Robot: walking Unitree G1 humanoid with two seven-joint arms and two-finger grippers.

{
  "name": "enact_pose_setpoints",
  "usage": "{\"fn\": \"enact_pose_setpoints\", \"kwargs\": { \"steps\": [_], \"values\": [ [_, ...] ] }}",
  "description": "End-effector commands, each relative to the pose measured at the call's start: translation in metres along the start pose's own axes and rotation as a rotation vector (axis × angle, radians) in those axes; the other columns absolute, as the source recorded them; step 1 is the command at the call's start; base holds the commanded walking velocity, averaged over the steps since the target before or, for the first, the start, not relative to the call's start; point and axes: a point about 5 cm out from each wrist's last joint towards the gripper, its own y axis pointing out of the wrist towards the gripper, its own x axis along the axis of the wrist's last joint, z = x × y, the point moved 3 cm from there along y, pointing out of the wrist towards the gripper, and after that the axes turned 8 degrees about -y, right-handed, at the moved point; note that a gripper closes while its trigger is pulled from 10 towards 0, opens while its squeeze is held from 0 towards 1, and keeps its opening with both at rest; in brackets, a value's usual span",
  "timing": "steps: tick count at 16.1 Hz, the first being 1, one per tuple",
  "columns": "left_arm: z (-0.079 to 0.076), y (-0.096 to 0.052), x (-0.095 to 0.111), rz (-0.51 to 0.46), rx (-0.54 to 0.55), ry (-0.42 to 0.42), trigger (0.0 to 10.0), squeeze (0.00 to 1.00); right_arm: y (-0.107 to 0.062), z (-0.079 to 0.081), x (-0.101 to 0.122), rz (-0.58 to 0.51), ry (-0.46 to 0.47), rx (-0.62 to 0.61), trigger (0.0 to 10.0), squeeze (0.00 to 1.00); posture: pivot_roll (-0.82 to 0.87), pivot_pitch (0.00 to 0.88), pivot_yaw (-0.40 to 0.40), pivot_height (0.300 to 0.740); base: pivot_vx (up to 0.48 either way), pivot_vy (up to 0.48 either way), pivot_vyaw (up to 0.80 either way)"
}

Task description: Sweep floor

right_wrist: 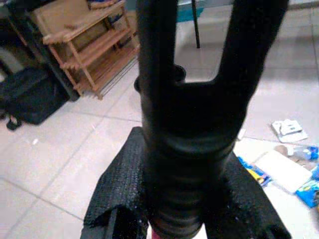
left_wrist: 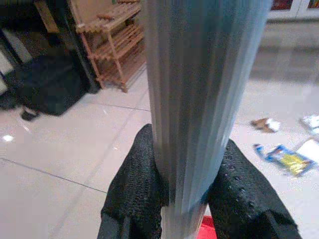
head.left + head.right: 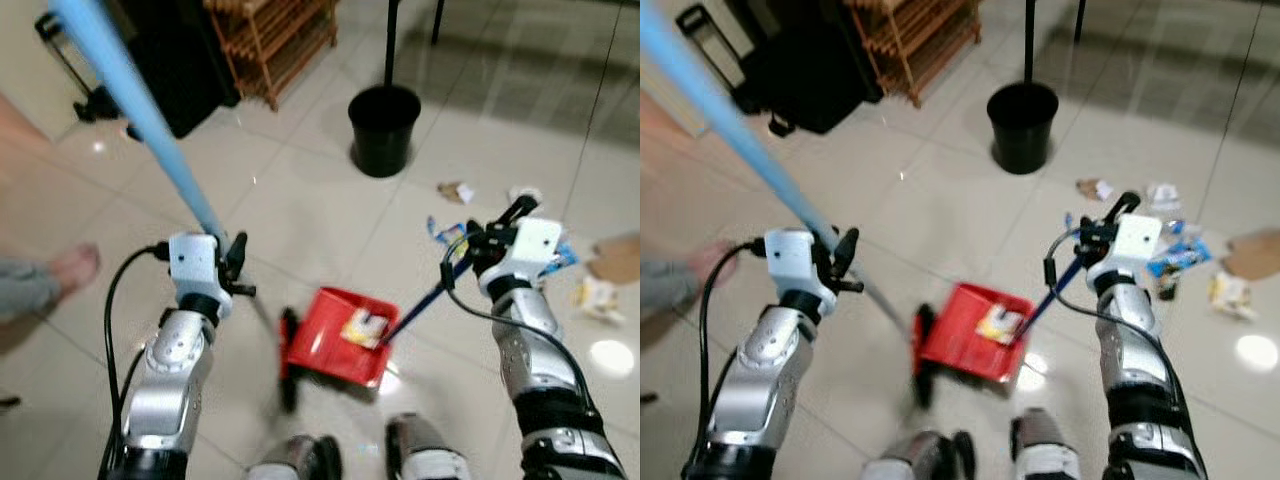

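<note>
left fingers (image 2: 134, 199) clamp broom pole (image 2: 199, 99); right fingers (image 1: 117, 191) clamp dustpan handle (image 1: 189, 124)

The left gripper (image 3: 845, 262) is clamped around a long light-blue broom pole (image 3: 735, 145), which slants from above it down to a blurred black brush head (image 3: 923, 360) on the pale tiled floor (image 3: 940, 200). The right gripper (image 3: 1102, 238) grips the dark handle (image 3: 1045, 300) of a red plastic dustpan (image 3: 965, 345) lying below and between both grippers, holding a scrap. Scattered wrappers (image 3: 1175, 255) lie just beyond the right gripper; a round black bin (image 3: 1023, 128) stands farther ahead.
</note>
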Motion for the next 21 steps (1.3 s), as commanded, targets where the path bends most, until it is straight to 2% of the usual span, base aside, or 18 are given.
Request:
{"fn": "enact_pose_setpoints", "kwargs": {
  "steps": [1, 8, 13, 21],
  "values": [
    [0.004, -0.001, 0.002, -0.019, 0.002, 0.008, 10.0, 0.0, 0.003, -0.001, 0.014, -0.059, 0.013, -0.016, 10.0, 0.0, -0.2, 0.188, 0.166, 0.74, 0.0, 0.0, 0.0],
    [0.01, 0.009, 0.003, -0.033, 0.026, 0.005, 10.0, 0.0, 0.007, -0.003, 0.016, -0.056, 0.02, -0.034, 10.0, 0.0, -0.2, 0.158, 0.166, 0.74, 0.0, 0.0, 0.0],
    [0.012, 0.014, 0.003, -0.035, 0.03, -0.009, 10.0, 0.0, 0.009, -0.005, 0.018, -0.063, 0.02, -0.038, 10.0, 0.0, -0.21, 0.147, 0.168, 0.74, 0.0, 0.0, -0.42],
    [0.013, 0.017, 0.003, -0.034, 0.028, -0.025, 10.0, 0.0, 0.006, -0.01, 0.017, -0.061, 0.0, -0.044, 10.0, 0.0, -0.22, 0.153, 0.16, 0.74, 0.426, 0.0, 0.0]
  ]
}}
